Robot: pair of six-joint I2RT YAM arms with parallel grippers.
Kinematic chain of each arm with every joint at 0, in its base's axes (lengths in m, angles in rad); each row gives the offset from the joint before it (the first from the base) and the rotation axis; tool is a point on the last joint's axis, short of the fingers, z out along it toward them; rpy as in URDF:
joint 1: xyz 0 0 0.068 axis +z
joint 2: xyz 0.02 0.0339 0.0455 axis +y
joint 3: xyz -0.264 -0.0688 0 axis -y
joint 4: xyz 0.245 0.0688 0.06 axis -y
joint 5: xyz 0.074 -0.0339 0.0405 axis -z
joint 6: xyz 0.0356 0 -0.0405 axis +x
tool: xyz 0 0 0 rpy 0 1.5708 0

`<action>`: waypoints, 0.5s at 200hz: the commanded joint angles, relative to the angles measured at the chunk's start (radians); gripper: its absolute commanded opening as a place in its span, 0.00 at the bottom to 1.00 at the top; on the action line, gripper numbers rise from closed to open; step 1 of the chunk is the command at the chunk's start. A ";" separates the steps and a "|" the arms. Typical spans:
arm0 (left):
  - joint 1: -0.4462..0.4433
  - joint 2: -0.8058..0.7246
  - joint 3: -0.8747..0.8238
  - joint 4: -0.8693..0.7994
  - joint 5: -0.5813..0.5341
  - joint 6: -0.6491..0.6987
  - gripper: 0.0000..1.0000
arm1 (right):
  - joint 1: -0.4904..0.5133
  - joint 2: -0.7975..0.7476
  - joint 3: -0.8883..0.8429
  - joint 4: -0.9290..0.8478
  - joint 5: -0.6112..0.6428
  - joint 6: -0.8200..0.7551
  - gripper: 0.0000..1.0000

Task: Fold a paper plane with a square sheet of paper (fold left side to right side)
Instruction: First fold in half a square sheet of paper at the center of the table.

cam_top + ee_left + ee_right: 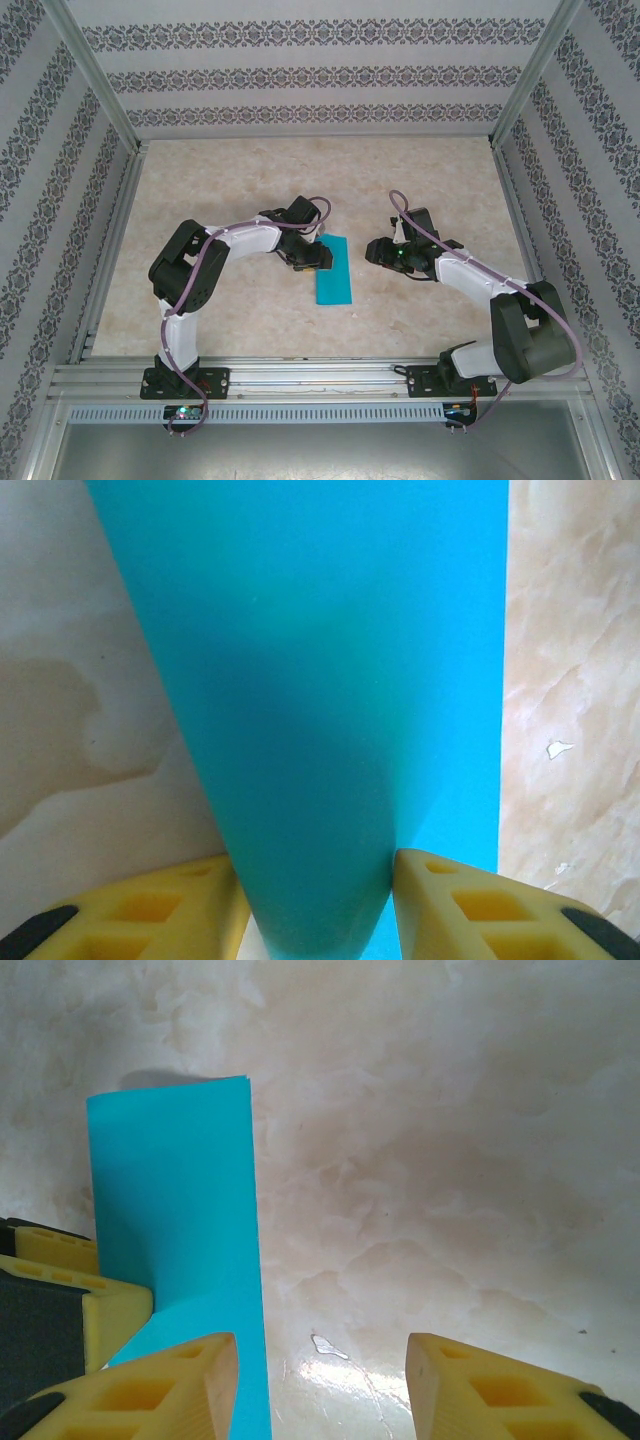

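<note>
The square sheet of paper (333, 275) is teal-blue and lies on the table as a narrow upright rectangle, doubled over. My left gripper (312, 258) sits at its upper left edge. In the left wrist view a curved fold of the paper (320, 680) runs between the yellow fingers (440, 900) and touches both, but my left gripper (318, 885) is part open around it. My right gripper (374, 250) hovers just right of the paper. In the right wrist view it (325, 1380) stands open over bare table, with the paper (175, 1210) at its left finger.
The marble-look table (250, 190) is walled in by patterned panels (60, 150) on the left, back and right. An aluminium rail (320, 375) carries both arm bases along the near edge. A small shiny fleck (322, 1344) lies on the table between my right fingers.
</note>
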 commanded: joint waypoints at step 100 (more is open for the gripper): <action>-0.035 0.127 -0.034 -0.059 -0.027 0.038 0.45 | -0.008 0.008 -0.010 -0.010 -0.018 -0.006 0.49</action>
